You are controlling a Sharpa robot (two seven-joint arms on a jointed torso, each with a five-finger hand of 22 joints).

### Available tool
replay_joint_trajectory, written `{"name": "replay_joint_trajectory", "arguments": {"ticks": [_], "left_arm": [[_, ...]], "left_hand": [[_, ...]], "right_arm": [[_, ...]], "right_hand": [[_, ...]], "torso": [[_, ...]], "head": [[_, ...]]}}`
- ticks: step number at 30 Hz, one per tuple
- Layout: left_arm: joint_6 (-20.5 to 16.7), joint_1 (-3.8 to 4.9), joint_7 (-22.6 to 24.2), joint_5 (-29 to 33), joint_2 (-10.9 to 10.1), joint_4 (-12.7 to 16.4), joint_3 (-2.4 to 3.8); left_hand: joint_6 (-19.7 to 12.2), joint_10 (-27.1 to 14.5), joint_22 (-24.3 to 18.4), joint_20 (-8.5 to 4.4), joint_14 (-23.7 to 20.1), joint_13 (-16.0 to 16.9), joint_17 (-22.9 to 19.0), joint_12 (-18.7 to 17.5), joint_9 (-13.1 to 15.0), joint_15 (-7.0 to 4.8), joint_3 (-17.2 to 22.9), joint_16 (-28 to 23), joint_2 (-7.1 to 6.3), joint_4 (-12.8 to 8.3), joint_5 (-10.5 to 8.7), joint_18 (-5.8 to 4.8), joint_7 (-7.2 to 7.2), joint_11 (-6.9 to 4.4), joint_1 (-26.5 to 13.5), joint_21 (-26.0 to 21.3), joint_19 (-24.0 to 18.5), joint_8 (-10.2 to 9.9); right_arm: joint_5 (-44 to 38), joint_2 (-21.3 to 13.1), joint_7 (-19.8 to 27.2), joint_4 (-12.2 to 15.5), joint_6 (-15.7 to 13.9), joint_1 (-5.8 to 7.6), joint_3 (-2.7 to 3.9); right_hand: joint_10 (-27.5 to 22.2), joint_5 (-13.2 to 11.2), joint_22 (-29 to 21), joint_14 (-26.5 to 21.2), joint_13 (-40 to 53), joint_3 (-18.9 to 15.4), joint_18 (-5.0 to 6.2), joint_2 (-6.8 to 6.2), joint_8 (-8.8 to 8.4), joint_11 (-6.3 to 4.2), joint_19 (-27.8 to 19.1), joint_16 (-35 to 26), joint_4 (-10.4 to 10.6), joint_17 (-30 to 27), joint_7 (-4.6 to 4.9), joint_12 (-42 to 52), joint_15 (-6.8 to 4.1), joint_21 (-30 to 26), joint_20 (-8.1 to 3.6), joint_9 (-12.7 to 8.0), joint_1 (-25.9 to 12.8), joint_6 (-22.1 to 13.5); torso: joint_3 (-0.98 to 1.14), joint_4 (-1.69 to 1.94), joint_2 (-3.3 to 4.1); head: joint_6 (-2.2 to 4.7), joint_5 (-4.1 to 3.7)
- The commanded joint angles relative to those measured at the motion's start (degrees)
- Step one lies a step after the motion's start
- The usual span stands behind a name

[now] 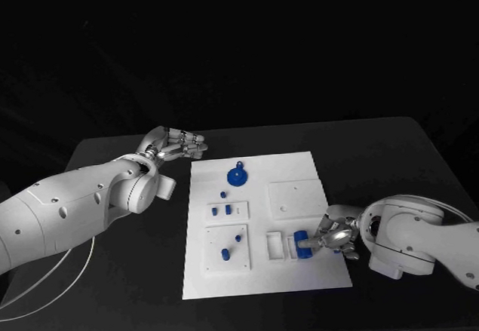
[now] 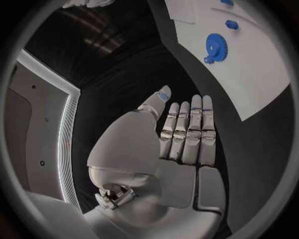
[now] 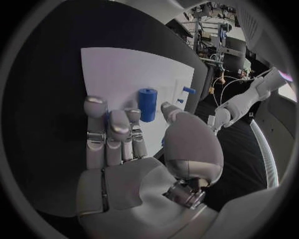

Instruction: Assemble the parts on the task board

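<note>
Now my right hand (image 1: 337, 237) hovers fingers apart, empty, right beside the blue cylinder (image 1: 302, 245) standing upright near the task board's (image 1: 312, 278) front edge; left hand (image 1: 177, 145) idles, flat, well away.

Dim surroundings, bright task board (image 1: 312, 274) — wrist views bent at edges

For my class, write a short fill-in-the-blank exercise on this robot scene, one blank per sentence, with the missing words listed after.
1. The blue gear lies on the white task ____.
2. The hand beside the blue cylinder is the robot's ____ hand.
3. The left hand is over the black ____, off the task board.
4. The left hand holds ____.

Missing words: board; right; table; nothing
</note>
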Motion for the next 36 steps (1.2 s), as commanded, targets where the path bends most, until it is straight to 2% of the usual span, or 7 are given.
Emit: {"name": "replay_joint_trajectory", "arguments": {"ticks": [1, 8, 16, 20, 26, 31, 36], "left_arm": [[1.0, 0.01, 0.2, 0.4, 0.0, 0.2, 0.03], [1.0, 0.01, 0.1, 0.4, -0.1, 0.2, 0.02], [1.2, 0.01, 0.1, 0.4, -0.1, 0.3, 0.02], [1.2, 0.01, 0.0, 0.4, -0.1, 0.3, 0.02], [1.2, 0.01, 0.0, 0.4, -0.2, 0.3, 0.02], [1.2, 0.01, 0.0, 0.4, -0.2, 0.4, 0.02], [1.2, 0.01, 0.0, 0.4, -0.3, 0.4, 0.02]], "left_hand": [[-0.1, -0.2, 0.0, 0.08, -0.2, 0.0, 0.1, 0.2, 0.0, 0.2, -0.1, -0.1, 0.51, 0.1, 0.03, -0.32, 0.19, -0.02, -0.2, 0.1, 0.4, -0.2], [-0.2, -0.2, -0.3, 0.1, -0.2, 0.0, 0.1, 0.2, 0.0, 0.21, -0.2, -0.1, 0.54, 0.3, 0.03, -0.33, 0.21, -0.02, -0.3, 0.1, 0.4, -0.2], [-0.2, -0.2, -0.5, 0.11, -0.2, 0.0, 0.1, 0.2, 0.0, 0.21, -0.2, -0.1, 0.58, 0.4, 0.04, -0.33, 0.21, -0.03, -0.3, 0.1, 0.4, -0.2], [-0.3, -0.2, -0.5, 0.12, -0.2, 0.0, 0.1, 0.2, 0.0, 0.22, -0.3, -0.1, 0.59, 0.5, 0.03, -0.34, 0.22, -0.03, -0.4, 0.1, 0.4, -0.2], [-0.3, -0.2, -0.5, 0.12, -0.2, 0.0, 0.1, 0.2, 0.0, 0.22, -0.3, -0.1, 0.59, 0.5, 0.03, -0.34, 0.22, -0.03, -0.4, 0.1, 0.4, -0.2], [-0.3, -0.2, -0.5, 0.12, -0.2, 0.0, 0.1, 0.2, 0.0, 0.22, -0.3, -0.1, 0.59, 0.5, 0.03, -0.34, 0.22, -0.03, -0.4, 0.1, 0.4, -0.2], [-0.3, -0.2, -0.5, 0.12, -0.2, 0.0, 0.1, 0.2, 0.0, 0.22, -0.3, -0.1, 0.59, 0.5, 0.03, -0.34, 0.22, -0.03, -0.4, 0.1, 0.4, -0.2]], "right_arm": [[-3.4, 0.6, -1.7, 0.2, -1.1, -0.18, -0.44], [-4.6, 1.7, -1.8, -0.7, -1.4, -0.26, -1.74], [-5.7, 3.0, -1.9, -1.6, -2.5, -0.28, -2.41], [-6.0, 3.2, -1.9, -1.8, -2.9, -0.28, -2.57], [-5.8, 3.4, -1.9, -1.9, -3.6, -0.29, -2.68], [-4.4, 3.2, -1.8, -1.8, -5.0, -0.29, -2.71], [-1.6, 2.7, -1.6, -1.1, -6.8, -0.28, -2.71]], "right_hand": [[0.4, -0.1, 4.3, 0.3, 0.2, 0.3, 0.16, -0.32, -0.09, -0.1, 2.8, 0.3, 0.0, 0.2, 0.09, 0.5, 0.06, 0.4, 0.44, -0.2, 0.1, -0.3], [0.5, -0.1, 4.3, 0.4, 0.7, 1.7, 0.14, -0.19, -0.06, -0.05, 2.7, 0.3, -0.3, 0.6, 0.16, 0.5, 0.11, 0.9, 0.49, -0.9, 0.5, -0.3], [0.6, -0.1, 4.4, 0.5, 1.0, 5.2, 0.1, 0.14, -0.12, 0.01, 2.7, 0.4, -1.9, 1.0, 0.33, 0.6, 0.15, 1.4, 0.52, -2.3, 0.8, -0.4], [0.8, -0.1, 4.4, 0.5, 1.3, 8.6, 0.1, 0.46, -0.07, 0.03, 2.7, 0.4, -5.8, 1.3, 0.37, 0.5, 0.19, 1.7, 0.55, -4.3, -0.5, 0.0], [0.8, 0.5, 4.5, 0.6, 0.5, 13.4, 0.03, 2.15, -0.13, -0.21, 2.6, 0.4, -10.2, 1.2, 0.08, -0.1, 0.1, 2.0, 0.59, -5.1, 0.3, 0.6], [0.9, 5.7, 4.5, 0.6, 0.1, 15.3, -0.13, 3.35, -0.08, -0.54, 2.6, 0.4, -13.7, 1.2, -0.32, -0.3, -0.11, 2.5, 0.42, -5.6, -0.3, 1.4], [1.0, 7.7, 4.5, 0.6, 0.0, 15.9, -0.27, 3.9, -0.07, -0.69, 2.6, 0.6, -15.8, 1.2, -0.46, -0.1, -0.22, 2.7, 0.28, -6.3, -1.1, 1.9]], "torso": [[0.03, 0.0, 0.01], [0.04, -0.02, 0.02], [0.04, -0.04, 0.01], [0.0, -0.07, 0.02], [0.02, -0.06, -0.01], [0.05, -0.08, 0.01], [0.03, -0.1, 0.0]], "head": [[0.02, 0.04], [-0.06, 0.17], [-0.08, 0.41], [-0.19, 0.56], [-0.17, 0.67], [-0.32, 0.72], [-0.25, 0.81]]}}
